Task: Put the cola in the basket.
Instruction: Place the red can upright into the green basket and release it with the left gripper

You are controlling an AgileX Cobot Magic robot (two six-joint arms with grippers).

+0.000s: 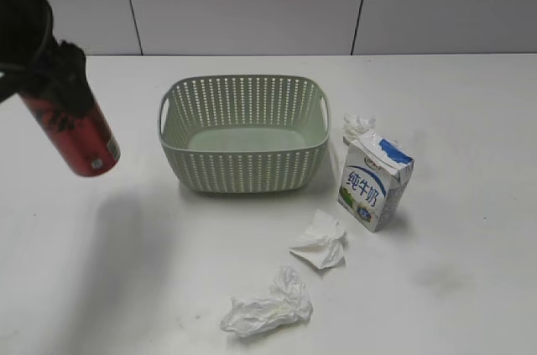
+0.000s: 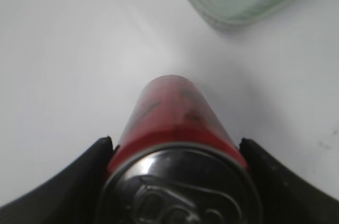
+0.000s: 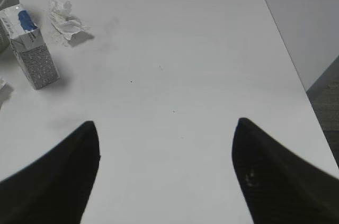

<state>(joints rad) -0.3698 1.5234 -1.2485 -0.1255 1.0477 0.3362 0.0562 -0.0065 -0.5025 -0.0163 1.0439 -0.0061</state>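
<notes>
My left gripper (image 1: 52, 78) is shut on the cola (image 1: 77, 135), a slim red can, and holds it tilted in the air to the left of the basket (image 1: 243, 172). In the left wrist view the cola (image 2: 172, 113) fills the space between the two black fingers (image 2: 177, 152), silver top toward the camera. A corner of the pale green basket (image 2: 238, 1) shows at the top right there. The basket is empty. My right gripper (image 3: 167, 128) is open and empty above bare table; it does not show in the exterior view.
A white-and-blue milk carton (image 1: 374, 183) stands right of the basket; it also shows in the right wrist view (image 3: 33, 49). Crumpled tissues lie behind the carton (image 1: 358, 126), in front of the basket (image 1: 320, 242) and nearer the front edge (image 1: 267, 309). The table's right edge (image 3: 296, 75) is near.
</notes>
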